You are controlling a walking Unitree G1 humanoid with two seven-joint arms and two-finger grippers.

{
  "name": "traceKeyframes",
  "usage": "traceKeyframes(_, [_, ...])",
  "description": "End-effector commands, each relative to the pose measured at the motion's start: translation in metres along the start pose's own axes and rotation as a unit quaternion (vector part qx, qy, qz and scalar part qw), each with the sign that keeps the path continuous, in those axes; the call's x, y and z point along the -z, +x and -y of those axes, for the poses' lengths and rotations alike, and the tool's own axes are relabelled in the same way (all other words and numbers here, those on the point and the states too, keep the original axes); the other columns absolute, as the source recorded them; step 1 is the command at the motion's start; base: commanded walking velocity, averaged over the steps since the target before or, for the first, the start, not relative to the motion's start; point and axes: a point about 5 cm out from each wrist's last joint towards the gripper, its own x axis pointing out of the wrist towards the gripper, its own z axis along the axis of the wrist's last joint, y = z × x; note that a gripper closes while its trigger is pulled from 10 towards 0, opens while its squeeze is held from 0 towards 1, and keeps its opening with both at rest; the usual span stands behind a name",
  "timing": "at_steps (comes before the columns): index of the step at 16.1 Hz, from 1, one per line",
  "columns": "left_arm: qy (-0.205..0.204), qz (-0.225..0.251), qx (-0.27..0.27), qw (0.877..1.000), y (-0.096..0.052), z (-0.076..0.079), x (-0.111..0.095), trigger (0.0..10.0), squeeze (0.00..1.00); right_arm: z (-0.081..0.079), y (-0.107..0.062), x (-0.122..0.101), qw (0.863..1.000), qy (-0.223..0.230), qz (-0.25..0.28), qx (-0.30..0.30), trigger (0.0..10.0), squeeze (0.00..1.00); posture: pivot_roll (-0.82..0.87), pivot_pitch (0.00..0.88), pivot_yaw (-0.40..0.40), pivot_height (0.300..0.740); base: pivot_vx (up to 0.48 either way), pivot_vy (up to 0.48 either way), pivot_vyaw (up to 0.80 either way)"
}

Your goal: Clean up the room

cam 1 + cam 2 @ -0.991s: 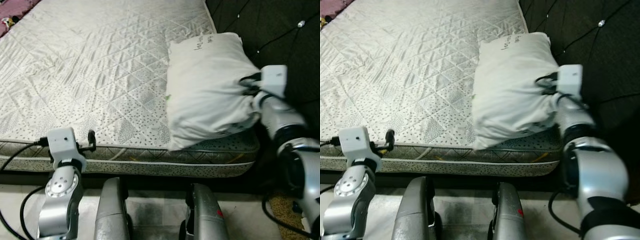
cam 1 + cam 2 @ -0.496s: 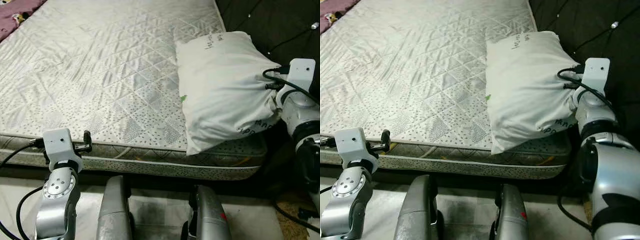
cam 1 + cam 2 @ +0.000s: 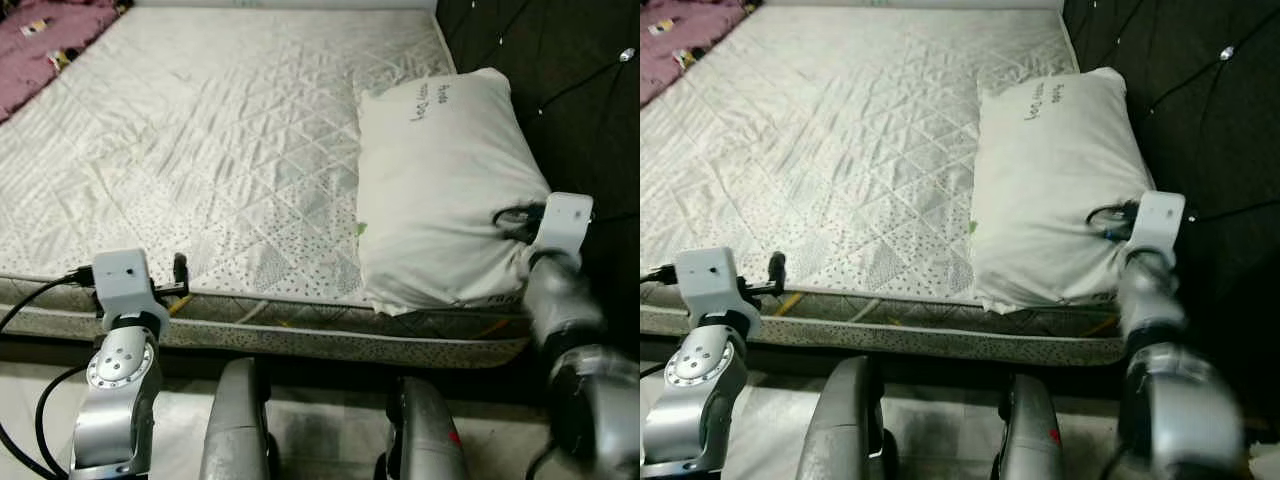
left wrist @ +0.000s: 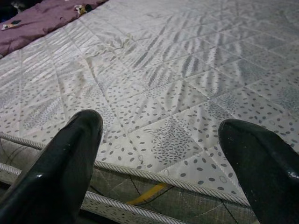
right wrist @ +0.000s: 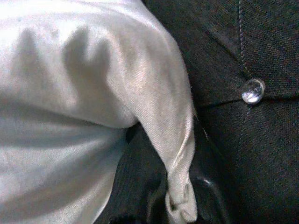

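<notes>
A white pillow point(image 3: 440, 190) with dark handwriting lies on the right side of the quilted mattress point(image 3: 220, 150), against the dark headboard. My right gripper point(image 5: 181, 198) is shut on the pillow's near right corner; a twisted fold of fabric point(image 5: 177, 154) is pinched between its fingers. In the eye views, that wrist point(image 3: 565, 222) sits at the pillow's corner, by the bed's front right end. My left gripper point(image 4: 161, 140) stands open just above the mattress's front edge with nothing between its fingers, far left of the pillow.
The tufted dark headboard point(image 3: 570, 90) with shiny buttons point(image 5: 252, 90) rises right of the pillow. A purple blanket point(image 3: 50, 40) with small items lies beyond the bed's far left side. My own legs point(image 3: 235, 420) stand close to the bed's front edge.
The pillow, still held by my right gripper, has settled flatter on the mattress and closer to the headboard. The camera view has shifted. My left arm stays where it was.
</notes>
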Motion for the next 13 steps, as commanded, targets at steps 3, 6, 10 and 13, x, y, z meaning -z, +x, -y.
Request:
traceKeyframes(3, [0.009, -0.01, 0.001, 1.0, 0.001, -0.002, 0.005, 10.0, 0.0, -0.027, -0.018, 0.014, 0.998, -0.007, 0.015, -0.052, 0.0, 0.0, 0.01, 0.0, 0.048, 0.586, 0.0, 0.0, 0.0])
traceKeyframes(6, [0.008, -0.01, -0.003, 1.0, 0.0, -0.004, 0.005, 10.0, 0.0, -0.044, -0.026, 0.011, 0.996, -0.005, 0.019, -0.09, 0.0, 0.0, 0.02, 0.001, 0.04, 0.586, 0.0, 0.0, 0.0])
traceKeyframes(10, [0.006, -0.007, -0.004, 1.0, 0.0, -0.002, 0.005, 10.0, 0.0, -0.016, 0.003, -0.018, 0.997, -0.014, -0.007, -0.069, 0.0, 0.0, 0.02, 0.0, 0.032, 0.586, 0.0, 0.0, 0.0])
traceKeyframes(13, [0.007, -0.005, -0.007, 1.0, 0.002, -0.004, 0.004, 10.0, 0.0, 0.024, 0.023, -0.068, 0.998, -0.043, 0.016, -0.033, 0.0, 0.0, 0.02, 0.0, 0.03, 0.586, 0.0, 0.0, 0.0])
